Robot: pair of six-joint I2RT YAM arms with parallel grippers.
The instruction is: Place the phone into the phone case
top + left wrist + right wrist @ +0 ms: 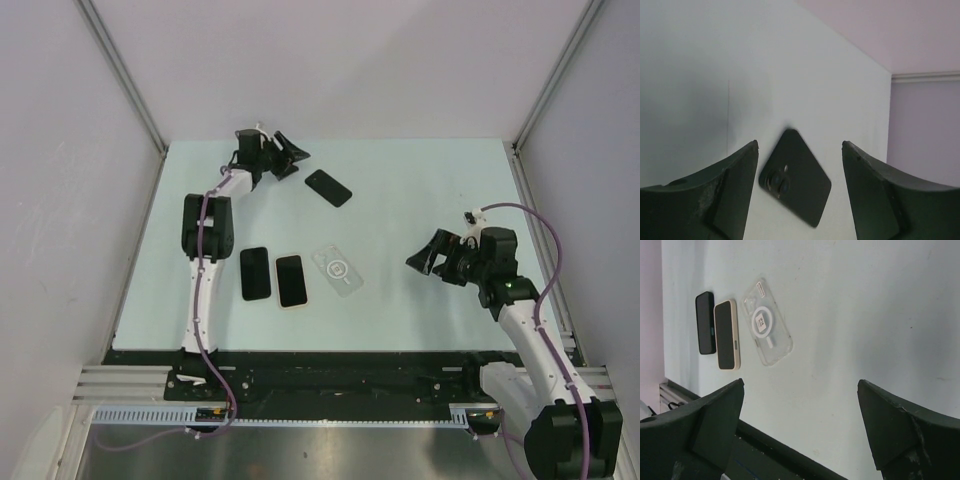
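Just beside clear case [338, 270], tan-rimmed phone [290, 280].

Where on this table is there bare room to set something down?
Bare table lies at the far right, between the dark phone and the right gripper, and between the clear case and that gripper. Crowded: black phone, beige-edged phone and case lie side by side.

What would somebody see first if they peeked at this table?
Probably the row in the middle: a black phone, a cream-edged phone and a clear case side by side. Then a dark phone lying alone, camera side up, at the far end by the open left gripper. The right gripper hangs open on the right.
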